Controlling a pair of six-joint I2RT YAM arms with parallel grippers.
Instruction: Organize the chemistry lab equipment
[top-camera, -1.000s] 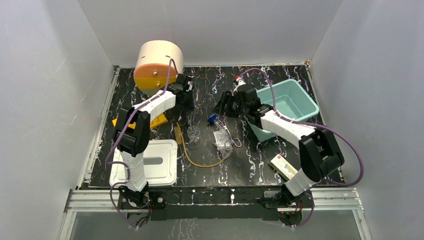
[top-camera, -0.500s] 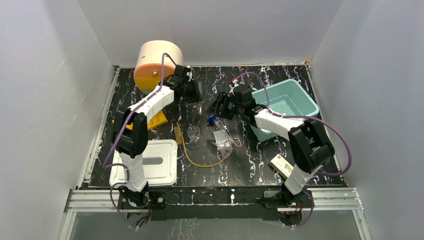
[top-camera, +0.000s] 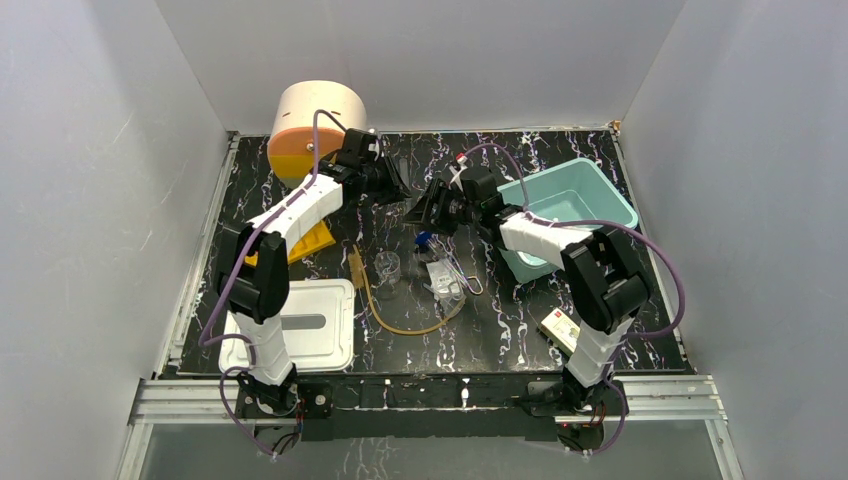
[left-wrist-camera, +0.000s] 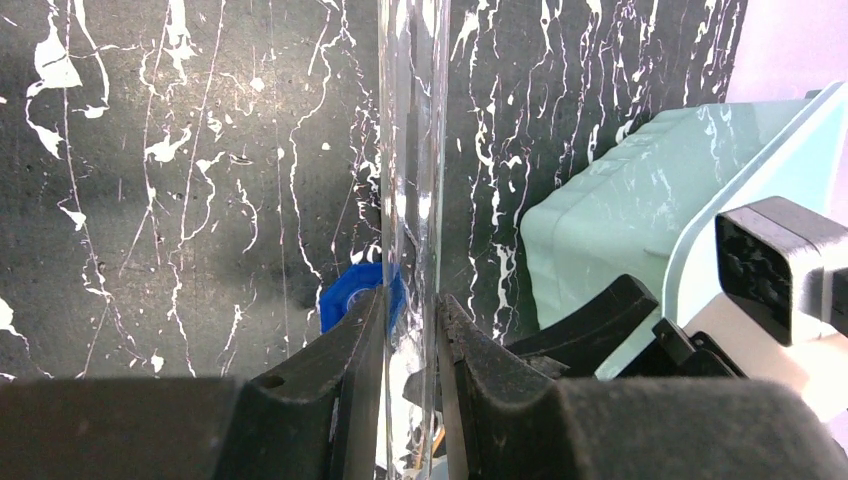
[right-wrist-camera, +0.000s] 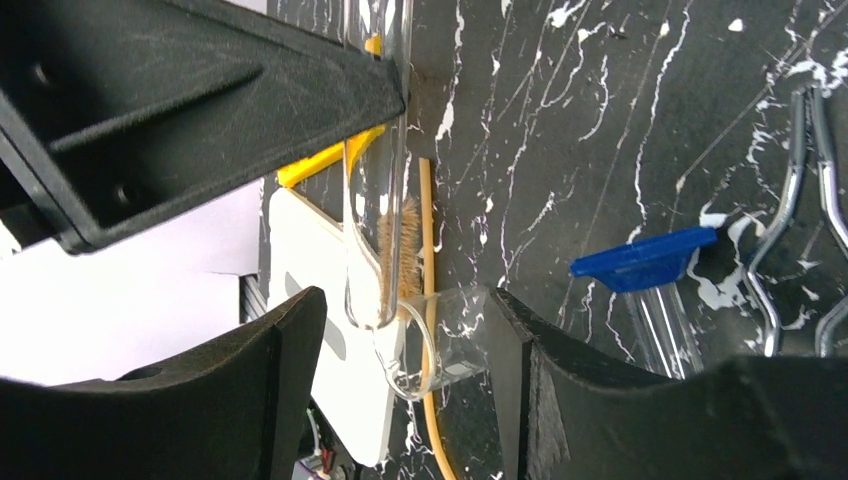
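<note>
gripping tube (left-wrist-camera: 410, 140) in left tool (left-wrist-camera: 408, 310) above table (left-wrist-camera: 180, 150); holding right tool (right-wrist-camera: 405, 305) open, tube end seen between its fingers (right-wrist-camera: 250, 400).

black table (top-camera: 520, 320) veined white; mint-teal bin (top-camera: 575, 205); amber hose (top-camera: 404, 330); blue-tipped piece (right-wrist-camera: 645, 259); rack (top-camera: 314, 241) seemingly orange-yellow.

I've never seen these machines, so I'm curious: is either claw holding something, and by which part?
The left gripper clamps the thin glass rod, a clear tube, across its shaft, away from its rounded end. The right gripper is open and holds nothing.
</note>
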